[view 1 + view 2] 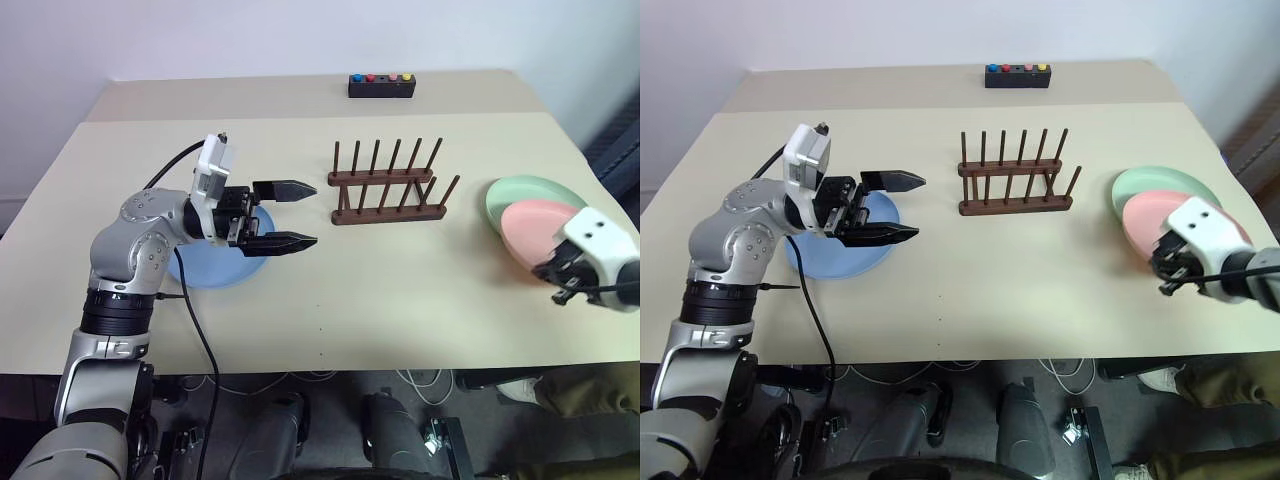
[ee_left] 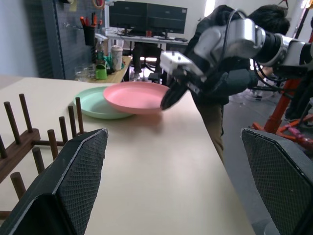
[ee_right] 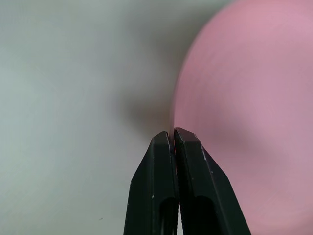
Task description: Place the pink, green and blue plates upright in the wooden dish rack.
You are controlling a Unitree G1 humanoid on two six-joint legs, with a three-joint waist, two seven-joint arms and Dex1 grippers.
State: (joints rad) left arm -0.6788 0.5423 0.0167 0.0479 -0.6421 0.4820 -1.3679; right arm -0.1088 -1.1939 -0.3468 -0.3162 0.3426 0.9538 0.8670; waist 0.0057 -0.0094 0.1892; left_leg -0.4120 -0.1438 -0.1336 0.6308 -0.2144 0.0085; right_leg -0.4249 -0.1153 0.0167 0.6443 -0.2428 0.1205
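My two head eyes look forward and down over the whole surface. My left wrist camera looks level across it toward the pink plate. My right wrist camera sits close against that plate's rim.

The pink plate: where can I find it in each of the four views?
Left eye view: pink plate at far right, overlapping the green plate.
Right eye view: far right.
Left wrist view: upper middle.
Right wrist view: right side, rim pinched by the right end effector.
Shared landmark: the green plate beneath it.
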